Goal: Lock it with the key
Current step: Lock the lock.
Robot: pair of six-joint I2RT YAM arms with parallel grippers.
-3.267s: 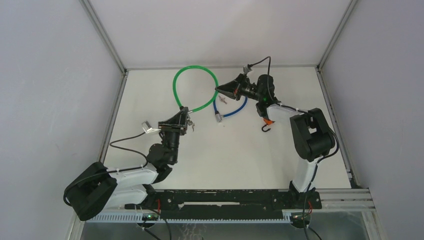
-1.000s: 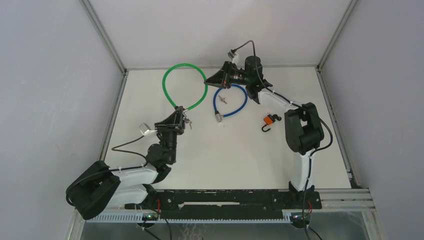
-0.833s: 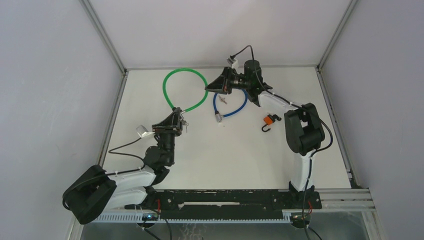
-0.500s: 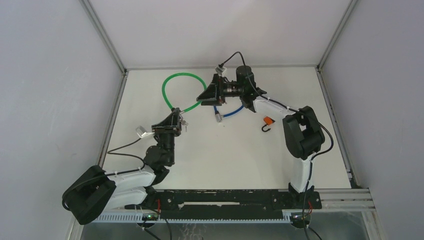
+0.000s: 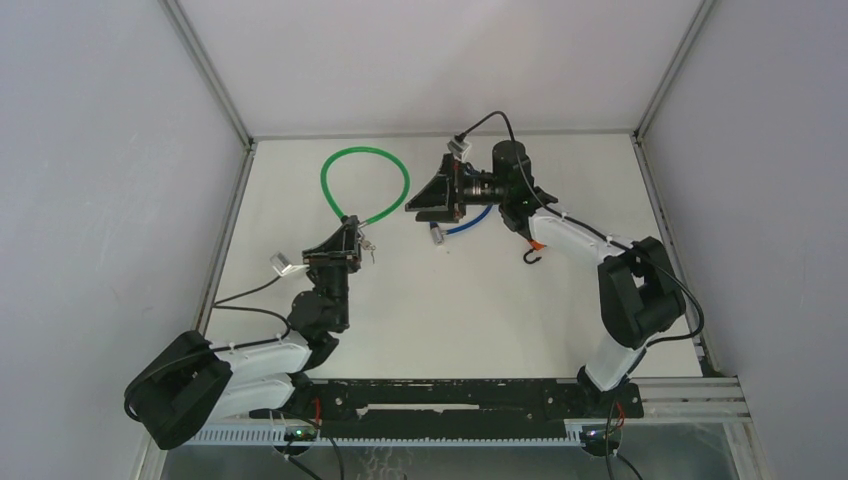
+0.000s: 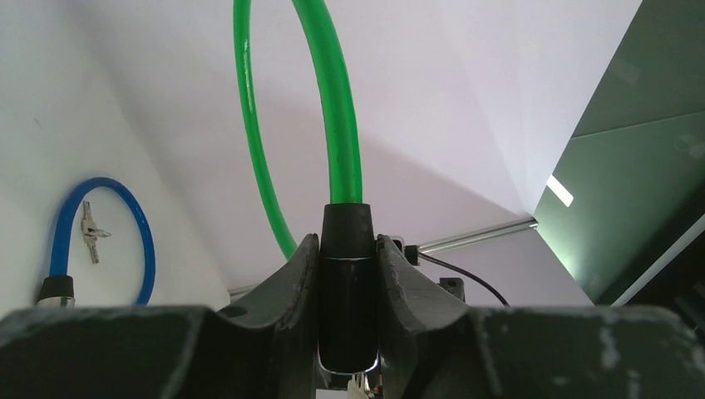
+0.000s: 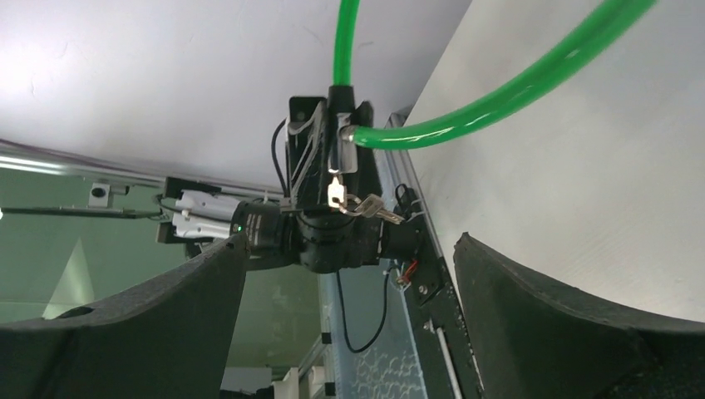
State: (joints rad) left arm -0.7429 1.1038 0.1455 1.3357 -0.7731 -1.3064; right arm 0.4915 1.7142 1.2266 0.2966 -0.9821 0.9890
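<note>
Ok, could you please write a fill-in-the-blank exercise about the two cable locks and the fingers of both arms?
1. The left fingers are shut on the green cable lock, on its end piece of ___ colour.
2. The right fingers stand ___ and hold nothing.
3. Loose keys lie inside the loop of the ___ cable lock.
Missing words: black; open; blue.

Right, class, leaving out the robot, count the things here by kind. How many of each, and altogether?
Cable locks: 2, the green cable lock and the blue cable lock.
Key bunches: 2, the key bunch on the green lock and the key bunch inside the blue loop.
Hooks: 1, the orange-and-black hook.
Total: 5.
</note>
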